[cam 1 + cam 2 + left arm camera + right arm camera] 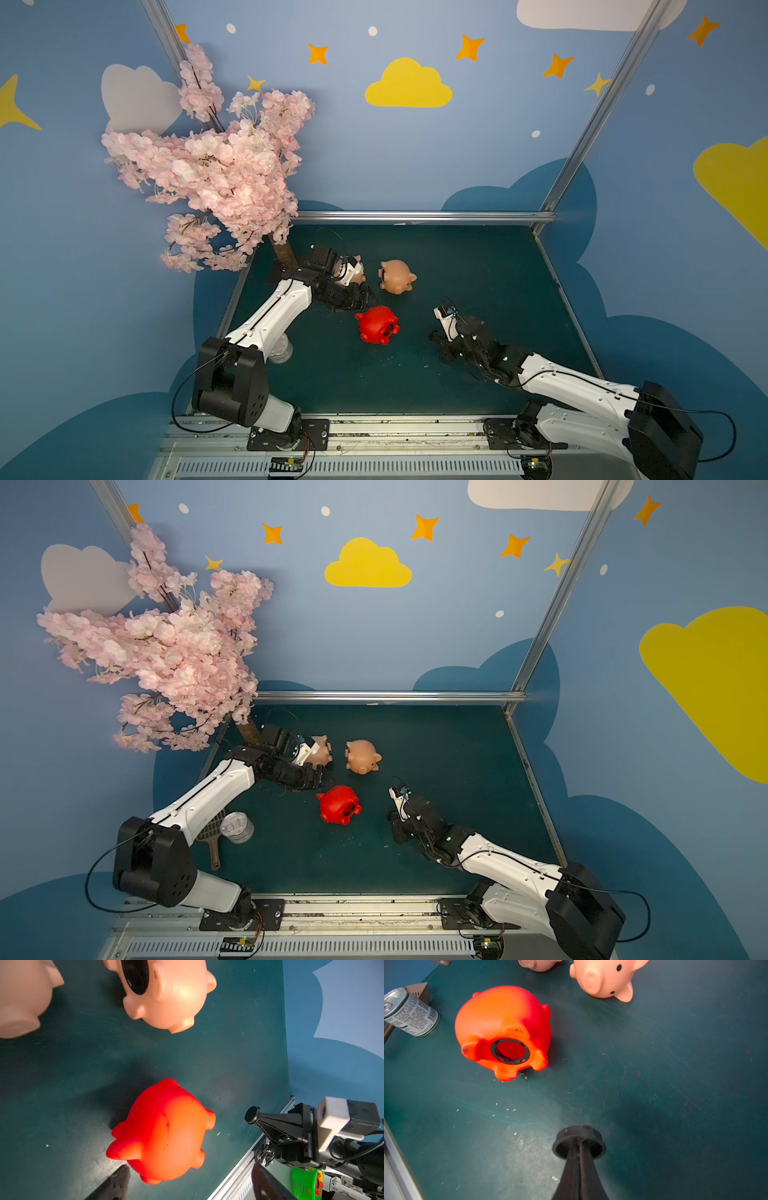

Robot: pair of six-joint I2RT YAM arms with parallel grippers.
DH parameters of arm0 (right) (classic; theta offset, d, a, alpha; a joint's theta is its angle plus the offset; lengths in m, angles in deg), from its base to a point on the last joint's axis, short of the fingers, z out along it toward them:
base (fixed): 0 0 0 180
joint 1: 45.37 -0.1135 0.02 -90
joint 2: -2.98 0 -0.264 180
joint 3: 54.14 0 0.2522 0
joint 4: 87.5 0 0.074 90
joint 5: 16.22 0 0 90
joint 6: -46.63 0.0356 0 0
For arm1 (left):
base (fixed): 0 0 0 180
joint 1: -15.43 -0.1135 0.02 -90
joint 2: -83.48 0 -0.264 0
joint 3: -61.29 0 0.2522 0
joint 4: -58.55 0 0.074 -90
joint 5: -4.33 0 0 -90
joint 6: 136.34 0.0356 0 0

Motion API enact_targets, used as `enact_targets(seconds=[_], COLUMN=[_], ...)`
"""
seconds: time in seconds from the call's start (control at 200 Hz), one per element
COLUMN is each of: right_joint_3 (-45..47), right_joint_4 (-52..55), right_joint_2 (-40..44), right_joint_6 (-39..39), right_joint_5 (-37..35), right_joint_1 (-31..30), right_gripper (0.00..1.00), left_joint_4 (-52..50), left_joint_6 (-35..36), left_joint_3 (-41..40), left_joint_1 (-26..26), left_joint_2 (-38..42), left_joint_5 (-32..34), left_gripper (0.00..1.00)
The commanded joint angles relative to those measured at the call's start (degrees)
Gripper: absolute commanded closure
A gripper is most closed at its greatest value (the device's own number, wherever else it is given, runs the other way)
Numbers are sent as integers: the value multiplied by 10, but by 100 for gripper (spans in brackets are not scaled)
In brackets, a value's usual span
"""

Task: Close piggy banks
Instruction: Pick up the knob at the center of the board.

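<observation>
Glossy red, glaring orange in the wrist views, on 1st piggy bank [377,324]; black ring [493,1049] round its belly hole. Peach-tan on 2nd piggy bank [397,277], black dot eyes [619,967], and 3rd piggy bank [320,750]. Black plug [577,1133]. Dark teal table [478,270]. Pink blossom [216,174]. Blue wall [415,158], yellow clouds [408,85], orange stars [469,47].

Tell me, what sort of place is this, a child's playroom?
Most likely a robot test booth dressed up as a playroom. Two robot arms are mounted on a rail at a green table, bare metal framing edges the walls, and the painted clouds and blossom tree look staged.
</observation>
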Motion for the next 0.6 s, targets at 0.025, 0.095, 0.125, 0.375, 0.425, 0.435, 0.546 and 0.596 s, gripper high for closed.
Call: enact_targets(seconds=[0.025, 0.095, 0.125, 0.375, 0.425, 0.435, 0.546, 0.596], right_joint_3=[18, 18, 18, 59, 65, 65, 74, 74], right_joint_4=[-124, -155, -166, -311, -324, -326, -366, -385], right_joint_2=[-18, -38, -45, -76, -79, -80, -99, -114], right_joint_6=[-50, -57, -57, -39, -33, -31, -16, -10], right_joint_5=[2, 21, 31, 61, 64, 64, 72, 80], right_joint_1=[-2, -2, -2, -2, -3, -3, -3, -4], right_gripper=[100, 100, 100, 100, 100, 100, 100, 100], left_joint_4=[-32, -41, -44, -51, -61, -63, -104, -120], left_joint_6=[25, 32, 35, 45, 50, 52, 77, 90], left_joint_3=[28, 39, 43, 65, 75, 77, 112, 127], left_joint_1=[-3, -3, -3, -3, -3, -3, -2, 0], left_joint_2=[-14, -21, -25, -57, -64, -66, -88, -95], left_joint_5=[-8, 0, 0, -1, 2, 4, 34, 41], left_gripper=[10, 9, 9, 9, 8, 8, 8, 8])
